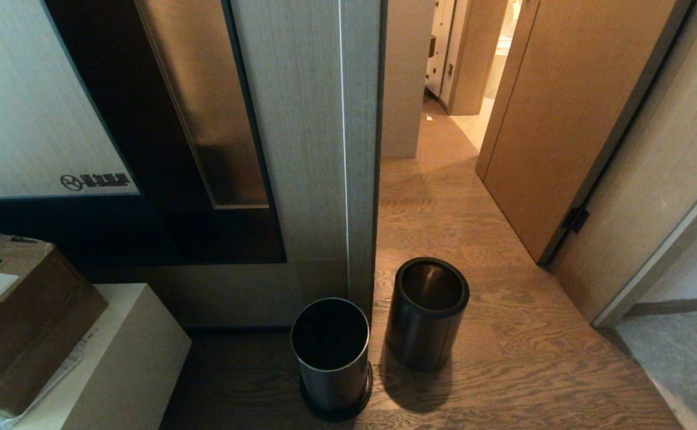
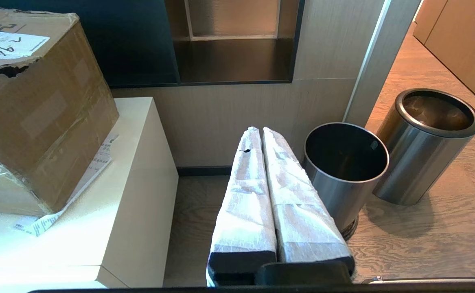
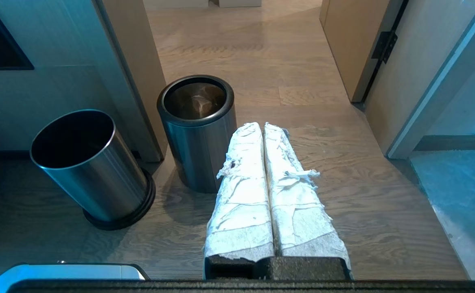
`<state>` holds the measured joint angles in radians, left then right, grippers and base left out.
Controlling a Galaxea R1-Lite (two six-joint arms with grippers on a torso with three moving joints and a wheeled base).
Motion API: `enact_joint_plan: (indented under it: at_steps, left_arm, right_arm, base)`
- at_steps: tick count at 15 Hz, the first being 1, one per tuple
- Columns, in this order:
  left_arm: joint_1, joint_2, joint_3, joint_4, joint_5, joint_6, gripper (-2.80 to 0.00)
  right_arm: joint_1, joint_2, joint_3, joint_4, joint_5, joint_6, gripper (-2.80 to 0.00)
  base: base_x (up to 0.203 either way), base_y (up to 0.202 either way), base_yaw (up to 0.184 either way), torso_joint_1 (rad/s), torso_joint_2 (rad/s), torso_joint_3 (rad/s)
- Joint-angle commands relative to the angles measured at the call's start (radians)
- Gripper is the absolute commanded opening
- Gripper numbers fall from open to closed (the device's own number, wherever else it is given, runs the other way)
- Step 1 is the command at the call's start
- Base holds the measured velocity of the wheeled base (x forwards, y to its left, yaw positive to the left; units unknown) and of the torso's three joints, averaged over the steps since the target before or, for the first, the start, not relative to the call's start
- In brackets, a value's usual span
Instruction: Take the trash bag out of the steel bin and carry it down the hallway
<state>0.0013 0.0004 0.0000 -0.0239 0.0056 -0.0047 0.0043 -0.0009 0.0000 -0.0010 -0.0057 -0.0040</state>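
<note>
The steel bin [image 1: 426, 322] with its thick black rim stands on the wood floor beside a wall corner; it also shows in both wrist views [image 3: 198, 138] [image 2: 424, 150]. A pale creased sheen lies in its bottom [image 3: 196, 102], and I cannot tell whether that is the trash bag or a reflection. My left gripper [image 2: 259, 130] and right gripper [image 3: 261, 124] hang above the floor, short of the bins. Each has its white-wrapped fingers pressed together with nothing between them. Neither arm shows in the head view. The hallway [image 1: 438, 143] runs away behind the bin.
A second, thin-rimmed steel bin [image 1: 330, 358] on a black base stands just left of the first, empty and dark inside. A cardboard box [image 1: 20, 316] sits on a white cabinet [image 1: 139, 352] at the left. An open wooden door [image 1: 569, 119] flanks the passage on the right.
</note>
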Motion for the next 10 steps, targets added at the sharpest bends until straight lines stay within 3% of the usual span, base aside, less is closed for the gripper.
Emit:
enact_joint_plan:
  at_steps: [1, 10]
  left_arm:
    - [0.000, 0.000, 0.012, -0.001, 0.000, -0.001, -2.80]
    - [0.000, 0.000, 0.012, -0.001, 0.000, -0.001, -2.80]
  right_arm:
    - [0.000, 0.001, 0.000, -0.001, 0.000, -0.001, -2.80]
    - [0.000, 0.001, 0.000, -0.001, 0.000, -0.001, -2.80]
  base:
    - [0.000, 0.000, 0.000, 0.000, 0.00, 0.000]
    - [0.000, 0.000, 0.000, 0.000, 0.00, 0.000]
